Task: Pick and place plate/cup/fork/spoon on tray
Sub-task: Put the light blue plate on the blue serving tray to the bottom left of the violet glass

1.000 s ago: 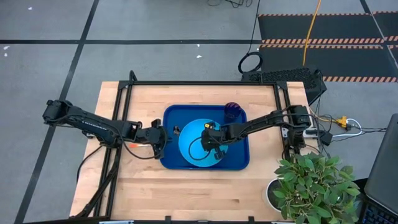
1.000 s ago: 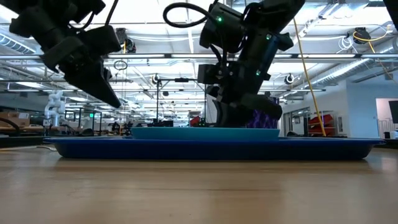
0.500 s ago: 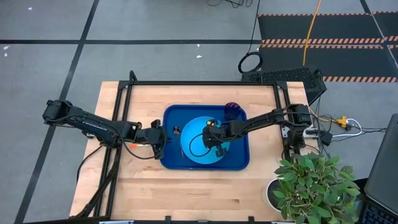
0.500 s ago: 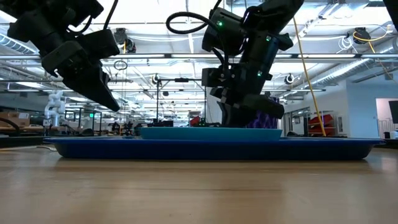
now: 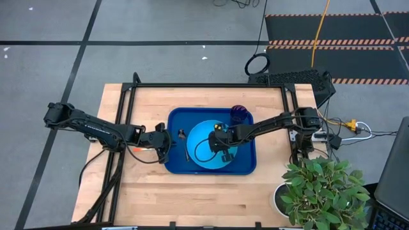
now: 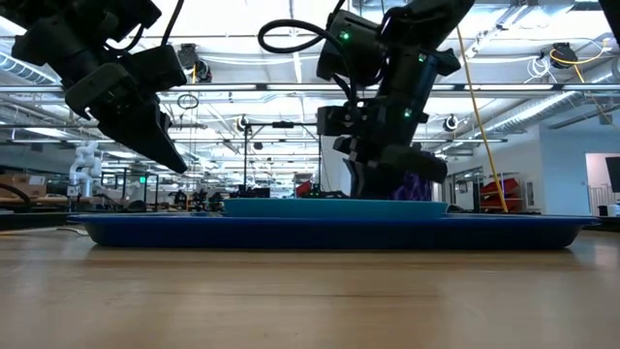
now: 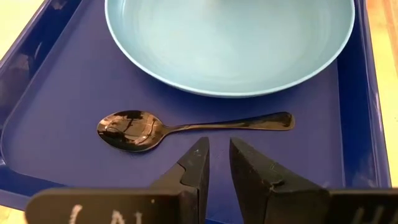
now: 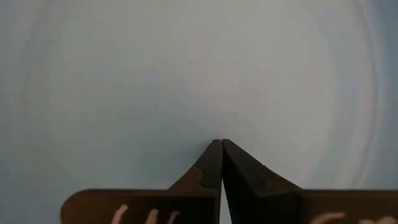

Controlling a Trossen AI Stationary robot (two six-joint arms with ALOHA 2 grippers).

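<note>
Left gripper [image 5: 167,142] hovers at the tray's [image 5: 246,167] 9 o'clock rim, fingers [image 7: 194,171] nearly together w/ a thin gap, holding nothing. Spoon [image 7: 186,127] lies on the tray floor just ahead of those tips, long axis crosswise to the fingers, bowl toward the tray's rim side, handle end near the plate [image 7: 230,43] edge but apart from it.

Right gripper [image 5: 220,142] sits over the plate [image 5: 208,145] centre, fingertips pressed together on nothing; wrist cam shows only plate surface. Cup [image 5: 239,113] stands at the tray's 1 o'clock corner, just beside the plate.

Fork [image 5: 137,149]: only an orange-red bit shows on the table at roughly 9 o'clock off the tray, under the left arm; tines hidden. Judgement: 3 of 4 items look placed, fork remains, and the left arm is far nearer. Its handle axis can't be read from here. Open table lies at 6 and 9 o'clock; the tray rim is the edge to clear.
</note>
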